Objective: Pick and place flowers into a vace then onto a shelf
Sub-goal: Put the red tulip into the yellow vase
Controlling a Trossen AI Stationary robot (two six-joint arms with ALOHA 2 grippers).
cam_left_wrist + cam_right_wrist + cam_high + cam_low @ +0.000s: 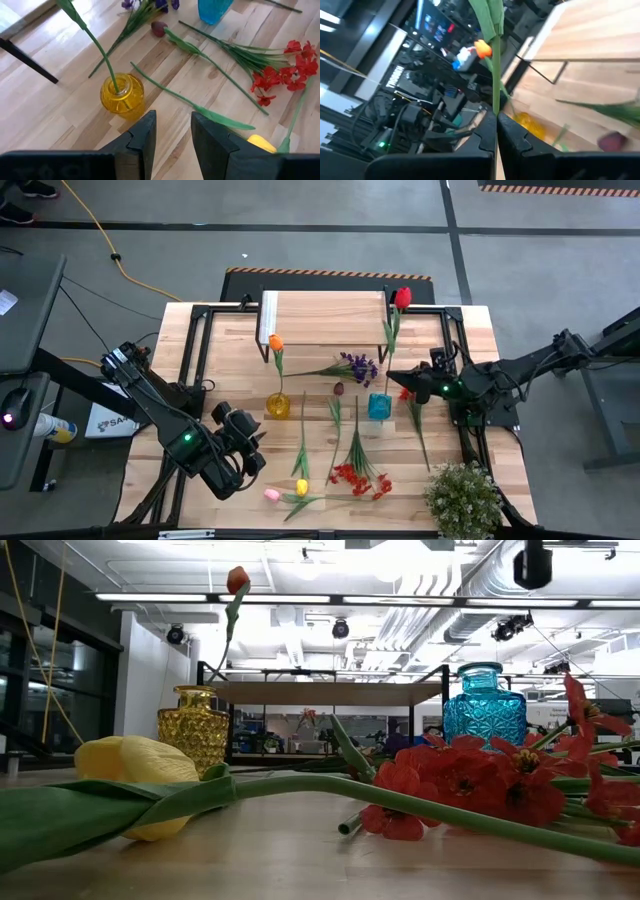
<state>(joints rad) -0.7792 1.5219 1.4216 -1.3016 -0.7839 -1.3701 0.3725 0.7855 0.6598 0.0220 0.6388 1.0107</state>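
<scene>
My right gripper (398,380) hovers by the blue vase (379,406), shut on a red tulip (403,297) whose head lies over the right end of the shelf (325,315). An orange tulip (275,342) stands with its stem in the yellow vase (278,406). My left gripper (172,132) hangs open above the table, near and left of the yellow vase (122,95), with nothing between its fingers. A purple spray (358,365), a dark tulip (338,389), red sprays (360,478), a yellow tulip (301,487) and a pink tulip (271,494) lie flat on the table. My right gripper (496,120) pinches the red tulip's green stem (495,100) between its two fingers, toward the stem's lower end. The fingers come level from the table's right and lie across the stem. The stem runs from the fingers toward the far edge, lifted clear of the table.
A bushy potted plant (463,498) stands at the near right corner. Black frame rails (200,350) run along the table's left and right sides. Loose stems lie across the middle of the table between the two vases and the near edge.
</scene>
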